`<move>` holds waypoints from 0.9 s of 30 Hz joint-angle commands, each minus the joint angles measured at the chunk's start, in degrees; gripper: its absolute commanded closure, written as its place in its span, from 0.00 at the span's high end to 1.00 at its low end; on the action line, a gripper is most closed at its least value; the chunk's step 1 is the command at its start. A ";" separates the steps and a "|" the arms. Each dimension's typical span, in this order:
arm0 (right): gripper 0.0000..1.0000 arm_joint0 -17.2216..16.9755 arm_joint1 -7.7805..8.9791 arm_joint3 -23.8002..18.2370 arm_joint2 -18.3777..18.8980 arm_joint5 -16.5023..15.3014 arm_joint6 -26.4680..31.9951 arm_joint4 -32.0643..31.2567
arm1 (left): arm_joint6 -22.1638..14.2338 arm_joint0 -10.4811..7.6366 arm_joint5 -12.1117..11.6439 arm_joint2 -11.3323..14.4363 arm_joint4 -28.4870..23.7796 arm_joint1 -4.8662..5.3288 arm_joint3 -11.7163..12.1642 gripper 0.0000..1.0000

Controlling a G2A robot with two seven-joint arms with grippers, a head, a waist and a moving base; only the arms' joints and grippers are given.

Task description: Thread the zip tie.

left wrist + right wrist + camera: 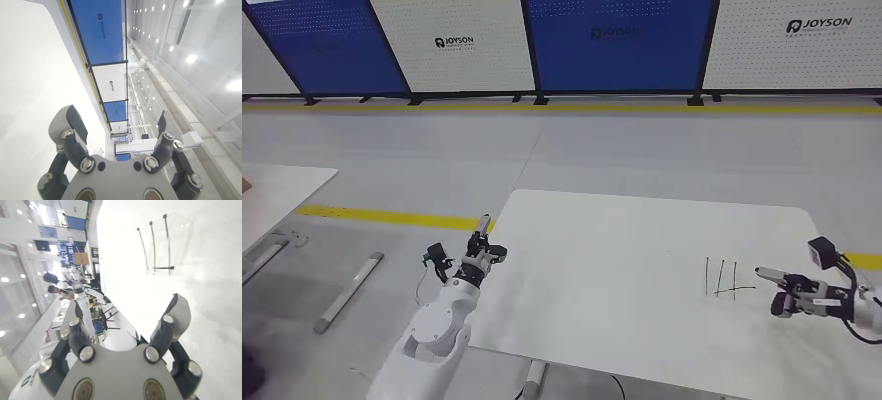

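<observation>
Black zip ties [722, 275] lie near the white table's [622, 290] right edge.

A white rectangular table with rounded corners [622, 270] [208, 294] carries four thin black plastic zip ties [721, 275] [153, 245] near its right edge. Three lie side by side, roughly parallel, slightly apart. The fourth tie [737, 291] [163, 267] lies crosswise over their near ends, crossing two of them.
</observation>
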 commanded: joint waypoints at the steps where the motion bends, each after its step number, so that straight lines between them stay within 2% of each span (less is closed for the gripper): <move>1: 1.00 -0.22 -0.04 -0.24 0.18 0.22 0.00 0.37 | 0.00 0.00 0.00 0.00 0.00 0.00 0.00 1.00; 9: 1.00 -0.22 -0.04 -0.24 0.18 0.22 0.00 0.37 | 0.00 0.00 0.00 0.00 0.00 0.00 0.00 1.00; 11: 1.00 -0.23 0.12 -0.22 0.02 -2.26 -4.04 -3.03 | 0.00 0.00 0.00 0.00 0.00 0.00 0.00 1.00; 14: 1.00 2.58 0.18 4.29 -0.18 -3.87 -4.14 -2.21 | 0.00 0.00 0.00 0.00 0.00 0.00 0.00 1.00; 19: 1.00 7.40 -0.32 10.19 -2.94 -8.29 -4.52 -1.26 | 0.00 0.00 0.00 0.00 0.00 0.00 0.00 1.00; 24: 1.00 13.61 -1.48 17.56 -8.69 -9.11 -2.43 -2.79 | 0.00 0.00 0.00 0.00 0.00 0.00 0.00 1.00; 26: 1.00 15.42 -1.80 19.41 -11.31 -10.10 -0.08 -5.35 | 0.00 0.00 0.00 0.00 0.00 0.00 0.00 1.00; 27: 1.00 16.19 -1.93 20.51 -11.99 -10.04 -1.40 -6.46 | 0.00 0.00 0.00 0.00 0.00 0.00 0.00 1.00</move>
